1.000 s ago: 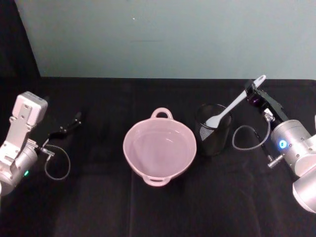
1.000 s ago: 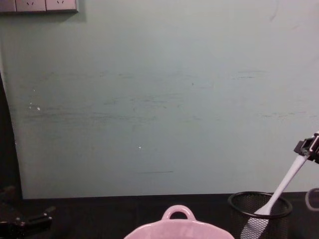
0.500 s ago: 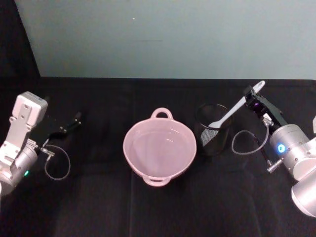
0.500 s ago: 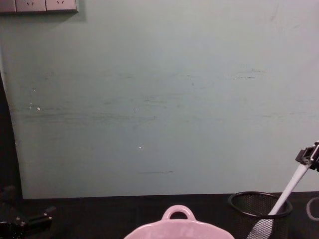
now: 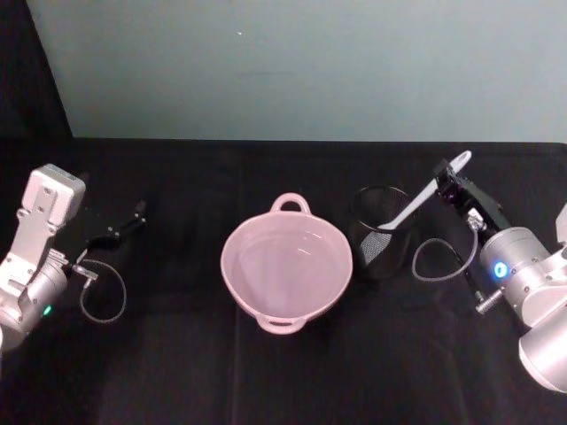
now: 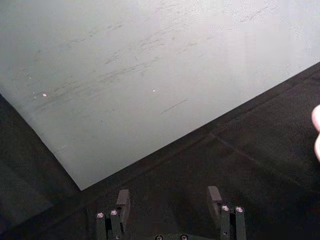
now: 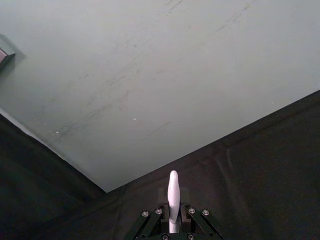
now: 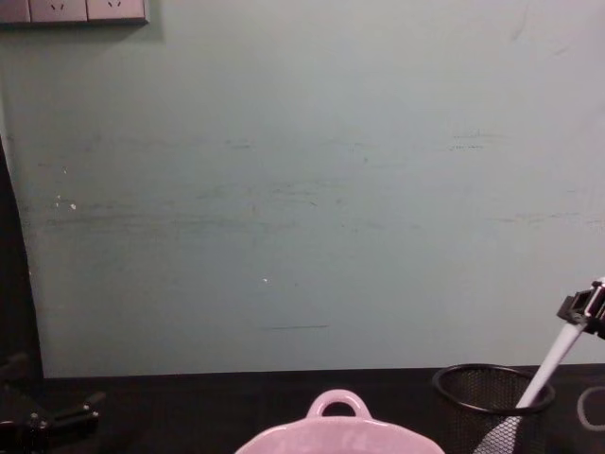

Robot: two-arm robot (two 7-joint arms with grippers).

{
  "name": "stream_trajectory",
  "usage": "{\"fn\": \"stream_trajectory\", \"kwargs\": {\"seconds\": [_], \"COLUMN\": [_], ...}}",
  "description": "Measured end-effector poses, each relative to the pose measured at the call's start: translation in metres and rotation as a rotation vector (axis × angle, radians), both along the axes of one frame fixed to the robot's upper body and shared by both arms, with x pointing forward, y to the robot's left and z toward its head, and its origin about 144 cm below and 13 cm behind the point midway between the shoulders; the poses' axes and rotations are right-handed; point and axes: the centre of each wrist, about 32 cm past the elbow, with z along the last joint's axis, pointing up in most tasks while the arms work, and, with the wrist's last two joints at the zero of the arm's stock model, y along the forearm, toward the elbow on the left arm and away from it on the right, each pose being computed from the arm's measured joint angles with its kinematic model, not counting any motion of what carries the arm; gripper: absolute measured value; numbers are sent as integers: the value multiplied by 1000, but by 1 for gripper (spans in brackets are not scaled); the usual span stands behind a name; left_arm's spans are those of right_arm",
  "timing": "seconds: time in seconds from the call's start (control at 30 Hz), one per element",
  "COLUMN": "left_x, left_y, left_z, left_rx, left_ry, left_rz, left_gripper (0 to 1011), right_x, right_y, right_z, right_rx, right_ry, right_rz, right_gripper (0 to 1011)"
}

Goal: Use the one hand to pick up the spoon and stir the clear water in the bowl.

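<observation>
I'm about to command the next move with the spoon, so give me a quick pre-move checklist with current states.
1. Grip on spoon: the right gripper is shut on the white spoon near the handle's end. Ok.
2. Spoon clear of the cup: its scoop end sits inside the black wire-mesh cup. Not ok.
3. Bowl position: the pink bowl stands upright beside the cup, loop handle toward the wall. Ok.
4. Water in bowl: cannot tell.
5. Left gripper: parked at the table's left, fingers open, apart from the bowl. Ok.
</observation>
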Motion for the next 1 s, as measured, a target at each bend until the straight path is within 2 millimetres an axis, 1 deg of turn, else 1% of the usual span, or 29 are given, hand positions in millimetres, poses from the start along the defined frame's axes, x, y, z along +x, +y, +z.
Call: {"fn": "stream_trajectory", "kwargs": {"seconds": [0.17,0.5,0.6,0.63,0.67,0.83,0.9,0.97,1.0], "left_x": [0,0,0,0,0,0,0,0,0], "left_y": [0,0,0,0,0,0,0,0,0], "left_z": [0,0,0,0,0,0,0,0,0], "left_rx": [0,0,0,0,0,0,0,0,0], "left_ry": [0,0,0,0,0,0,0,0,0], "left_rz": [0,0,0,0,0,0,0,0,0], "left_gripper": [1011,1011,1011,1011,1011,1011,1011,1011,1011], "right_x": [0,0,0,0,0,0,0,0,0], "right_y": [-1,-1,-1,-1,-1,-1,-1,-1,-1], "right_z": [-1,-1,-1,-1,-1,-1,-1,-1,-1], "right_rx": [27,23,22,21,21,19,18,18,18], "right_ry": [15,15,14,13,13,12,12,11,11], "right_rz": [-14,-13,-13,-12,-12,-12,-11,-11,-11], "right_gripper": [125,125,164,183,238,372,448,488,529]}}
